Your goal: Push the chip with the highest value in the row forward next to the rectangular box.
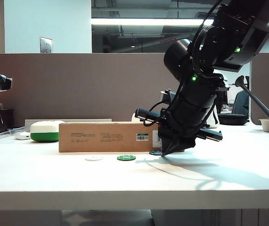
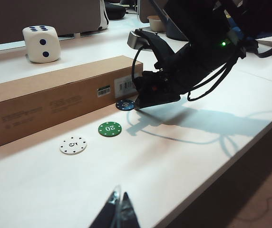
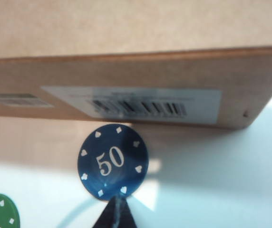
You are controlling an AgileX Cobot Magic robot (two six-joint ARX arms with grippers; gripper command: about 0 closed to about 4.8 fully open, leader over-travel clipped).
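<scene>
Your right tool [image 3: 115, 213] — closed, holding nothing — touches the round blue "50" chip [image 3: 112, 161] beside the long brown cardboard box [image 3: 126, 85], centre frame; your left tool [image 2: 118, 211] hovers closed, lower edge.

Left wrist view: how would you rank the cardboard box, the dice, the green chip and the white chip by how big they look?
Largest to smallest:
1. rectangular box
2. dice, though it stands farther back
3. green chip and white chip: these look alike, so I won't rank them.

The right gripper and left gripper both look closed.

R gripper [image 1: 168, 153] low, closed; L gripper [image 2: 118, 209] closed.
</scene>
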